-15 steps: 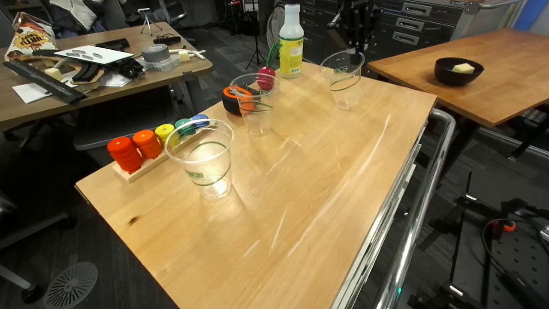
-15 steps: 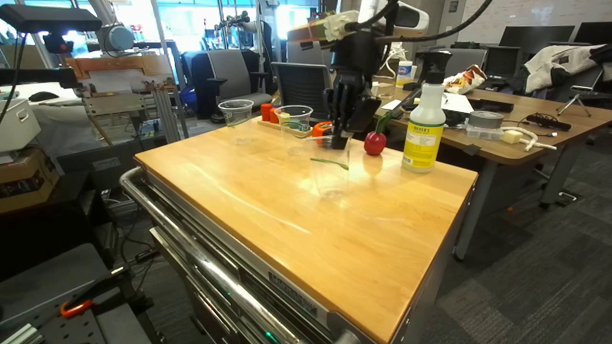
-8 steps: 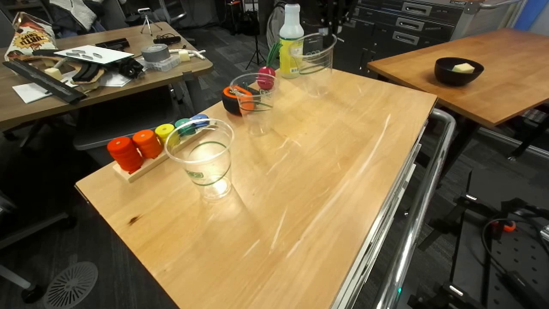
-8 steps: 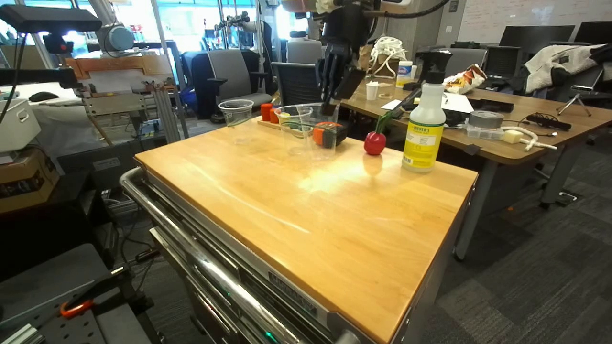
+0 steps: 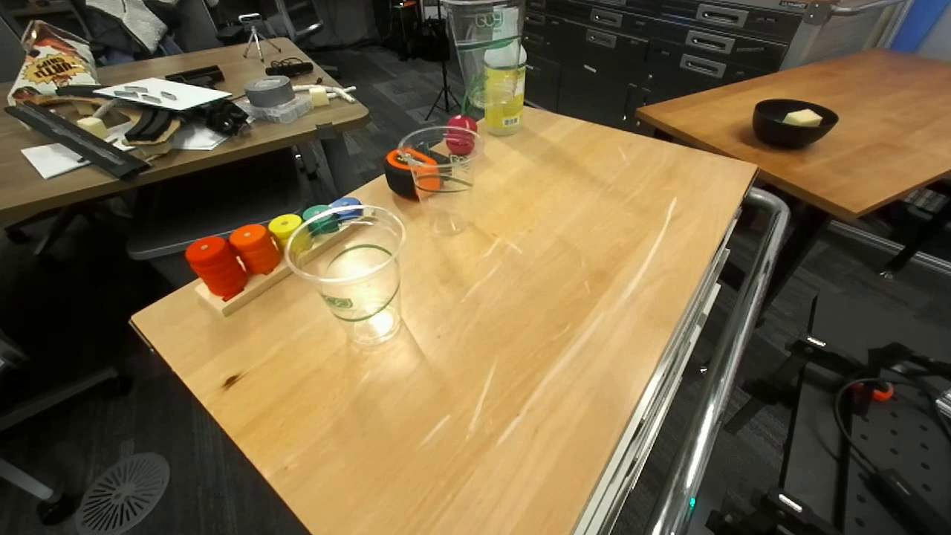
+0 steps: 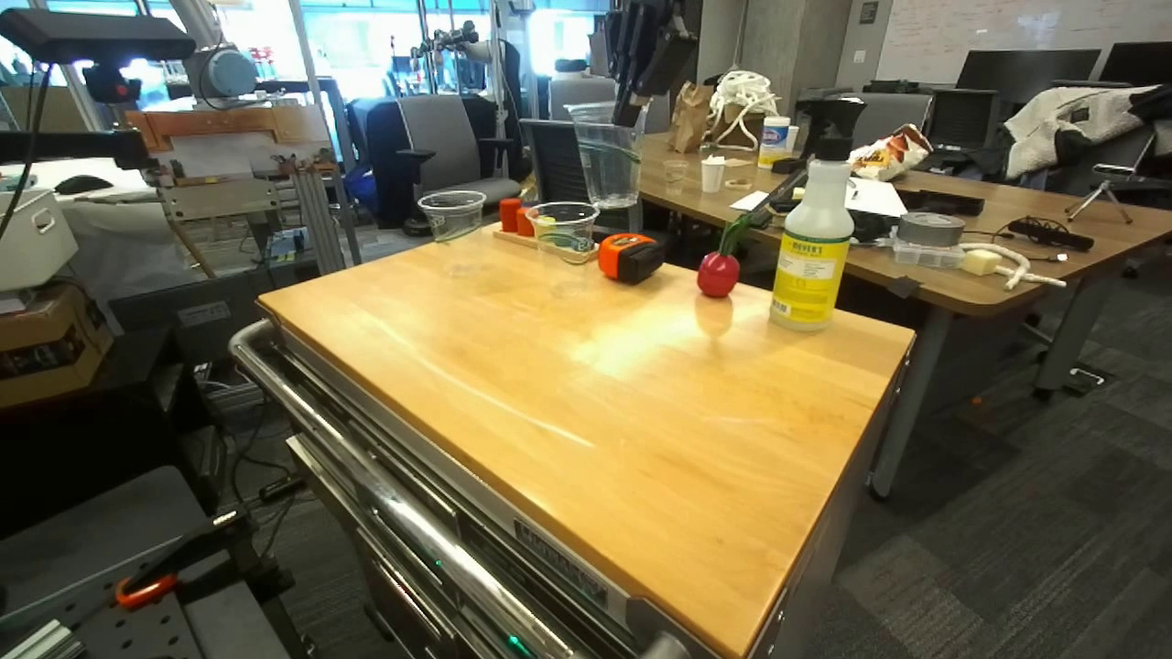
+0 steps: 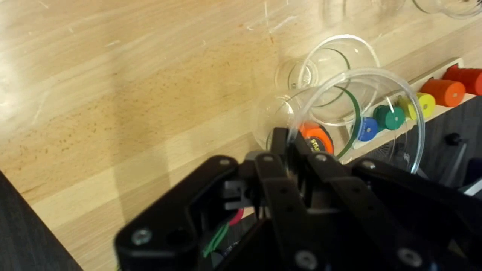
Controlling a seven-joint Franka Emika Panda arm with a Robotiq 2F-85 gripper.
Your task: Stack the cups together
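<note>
Clear cup (image 6: 608, 159): hanging nearly upright in the air, mouth upwards, higher than the tape measure (image 6: 632, 259). Pinching this cup with the closed gripper (image 7: 289, 141) at one side of the thin rim. Seeing in both exterior views two more cups, upright on the table (image 5: 565, 357): the nearer cup (image 5: 448, 192) just beside the tape measure, the farther cup (image 5: 362, 288) well apart from the tape measure, beyond the nearer cup. Not yet stacking anything; probably going to aim at the nearer cup. Judging from the thin transparent wall, probably weighing very little, bending softly under a hard squeeze, and feeling rather slippery. Perhaps swinging or cracking too, being held on only one side. For good handling, preferring this same rim hold: squeezing gently, and leaving the tapered bottom free for sliding into another mouth.
</note>
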